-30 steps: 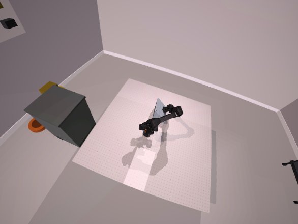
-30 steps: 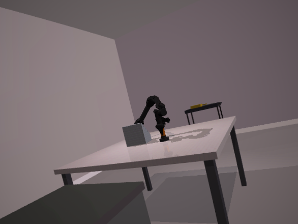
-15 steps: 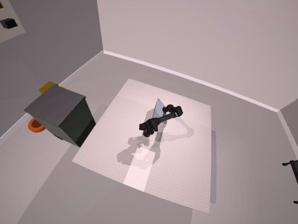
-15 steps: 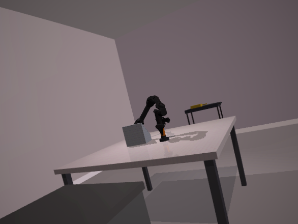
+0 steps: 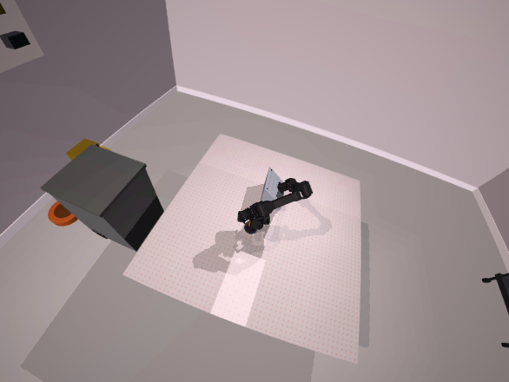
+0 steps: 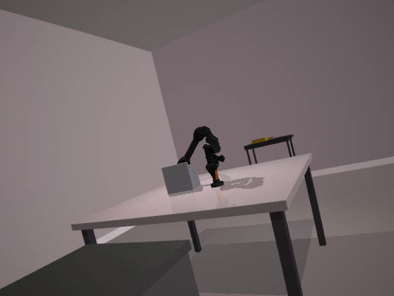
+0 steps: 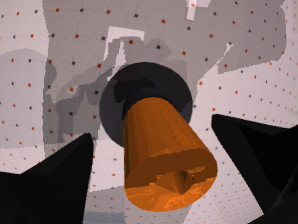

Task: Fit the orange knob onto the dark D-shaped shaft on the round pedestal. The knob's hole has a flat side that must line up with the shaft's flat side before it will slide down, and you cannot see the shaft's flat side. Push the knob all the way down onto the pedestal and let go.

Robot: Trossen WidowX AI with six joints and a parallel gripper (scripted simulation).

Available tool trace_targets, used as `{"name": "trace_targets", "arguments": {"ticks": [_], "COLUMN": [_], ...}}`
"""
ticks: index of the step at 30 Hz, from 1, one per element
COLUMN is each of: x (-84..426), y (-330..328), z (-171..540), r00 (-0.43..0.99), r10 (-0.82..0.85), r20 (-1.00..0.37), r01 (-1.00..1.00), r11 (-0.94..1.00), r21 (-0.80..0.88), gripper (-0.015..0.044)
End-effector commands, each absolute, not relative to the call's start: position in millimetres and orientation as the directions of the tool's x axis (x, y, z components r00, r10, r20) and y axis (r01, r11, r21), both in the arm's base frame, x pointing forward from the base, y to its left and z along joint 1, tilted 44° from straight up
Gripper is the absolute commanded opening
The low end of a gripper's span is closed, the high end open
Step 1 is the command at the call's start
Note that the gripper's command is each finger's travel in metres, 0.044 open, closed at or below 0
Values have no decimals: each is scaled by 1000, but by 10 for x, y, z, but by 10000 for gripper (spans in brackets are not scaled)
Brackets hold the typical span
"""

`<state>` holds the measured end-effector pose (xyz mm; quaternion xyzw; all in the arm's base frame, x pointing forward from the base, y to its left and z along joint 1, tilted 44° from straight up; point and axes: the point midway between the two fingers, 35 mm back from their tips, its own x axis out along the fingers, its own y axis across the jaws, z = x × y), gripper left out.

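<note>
The orange knob (image 7: 150, 130) (image 6: 216, 175) stands over the round dark pedestal (image 7: 111, 112) (image 6: 217, 184) (image 5: 250, 229). In the wrist view its broad end with the hole faces the camera, and its far end meets the dark disc. The shaft is hidden by the knob, and I cannot tell whether the knob sits fully down. My gripper (image 7: 153, 129) is open, with one black finger on each side of the knob and a visible gap to both. In the top and exterior views the fingers are small and dark around the knob.
A grey-blue box with a sloped panel (image 5: 271, 184) (image 6: 178, 179) stands on the table (image 5: 304, 282) (image 6: 249, 198) close beside the pedestal and arm. A dark grey cabinet (image 5: 93, 178) is beyond the table edge. Shadows of the arm fall around the pedestal.
</note>
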<state>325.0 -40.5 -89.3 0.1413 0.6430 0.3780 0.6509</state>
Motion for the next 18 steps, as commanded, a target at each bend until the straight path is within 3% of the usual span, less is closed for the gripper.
{"name": "trace_targets", "arguments": {"ticks": [1, 10, 18], "x": [3251, 3356, 3383], "y": [-405, -1042, -1069], "z": [-891, -217, -209], "r00": [-113, -113, -113], "r10": [673, 671, 671], "r20": [-731, -732, -732], "r01": [-311, -310, -310], "r11": [674, 677, 676], "r21": [670, 668, 668], "gripper": [440, 440, 440]}}
